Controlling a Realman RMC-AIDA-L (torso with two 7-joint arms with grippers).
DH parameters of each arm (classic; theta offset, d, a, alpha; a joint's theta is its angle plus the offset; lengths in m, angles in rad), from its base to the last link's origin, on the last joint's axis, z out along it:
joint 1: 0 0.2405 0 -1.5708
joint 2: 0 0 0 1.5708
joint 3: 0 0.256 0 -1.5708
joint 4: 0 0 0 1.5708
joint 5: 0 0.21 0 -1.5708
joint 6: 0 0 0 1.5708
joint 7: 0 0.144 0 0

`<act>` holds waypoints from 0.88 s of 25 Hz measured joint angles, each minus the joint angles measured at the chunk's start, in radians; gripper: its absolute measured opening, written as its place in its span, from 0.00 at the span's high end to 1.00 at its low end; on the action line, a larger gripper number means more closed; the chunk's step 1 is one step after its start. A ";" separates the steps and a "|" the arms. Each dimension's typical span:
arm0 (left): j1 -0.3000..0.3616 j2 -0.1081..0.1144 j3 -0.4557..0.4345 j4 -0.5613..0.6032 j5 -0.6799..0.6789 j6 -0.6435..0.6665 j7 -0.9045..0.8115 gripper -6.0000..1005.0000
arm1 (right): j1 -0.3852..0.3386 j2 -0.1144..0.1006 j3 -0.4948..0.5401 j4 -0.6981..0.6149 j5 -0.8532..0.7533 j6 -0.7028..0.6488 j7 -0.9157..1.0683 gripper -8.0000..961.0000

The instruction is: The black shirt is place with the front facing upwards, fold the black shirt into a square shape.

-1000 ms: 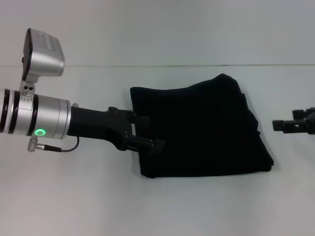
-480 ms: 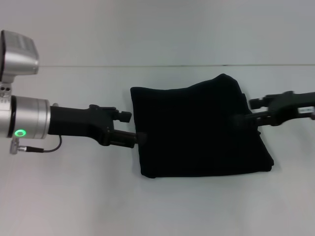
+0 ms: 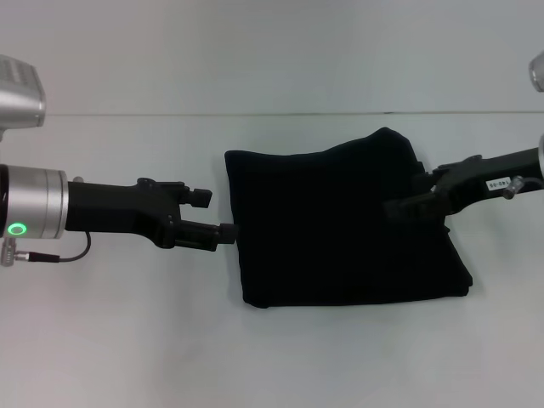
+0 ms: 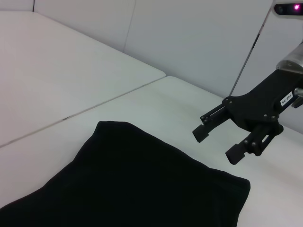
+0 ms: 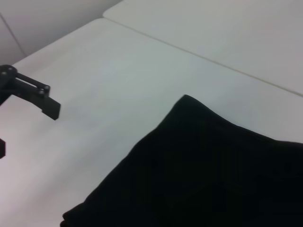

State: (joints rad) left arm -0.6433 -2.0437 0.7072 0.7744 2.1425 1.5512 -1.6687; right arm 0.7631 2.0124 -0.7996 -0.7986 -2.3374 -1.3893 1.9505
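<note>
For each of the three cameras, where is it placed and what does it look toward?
Head view: above, looking down at the black shirt on the white table; both arms show, left tool and right tool.
Left wrist view: on the left arm, facing across the shirt to the open right tool.
Right wrist view: opposite way; left tool partly shown.
All share the shirt.

white table (image 3: 127, 340), folded black shirt (image 3: 340, 229) lying flat on it

The black shirt (image 3: 340, 229) looks like soft matt cloth, the white table (image 3: 127, 340) smooth and faintly sheened, the left gripper (image 3: 217, 217) and right gripper (image 4: 218, 139) matt black metal or plastic, behind brushed silver wrist housings (image 3: 34, 200).
</note>
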 joint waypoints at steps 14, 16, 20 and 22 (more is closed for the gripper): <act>-0.024 -0.001 0.011 -0.001 0.005 -0.007 0.021 0.11 | -0.031 -0.016 0.001 0.005 -0.011 -0.003 0.024 0.08; -0.025 0.000 0.011 0.000 0.005 -0.008 0.022 0.11 | -0.031 -0.016 0.001 0.005 -0.012 -0.004 0.024 0.08; -0.026 -0.001 0.011 0.001 0.005 -0.009 0.023 0.11 | -0.036 -0.019 0.001 0.005 -0.013 -0.005 0.025 0.08; -0.027 0.000 0.012 0.001 0.005 -0.009 0.023 0.11 | -0.038 -0.020 0.003 0.004 -0.013 -0.006 0.026 0.08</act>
State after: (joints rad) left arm -0.6700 -2.0440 0.7191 0.7750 2.1476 1.5420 -1.6455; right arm 0.7252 1.9922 -0.7964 -0.7944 -2.3501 -1.3953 1.9765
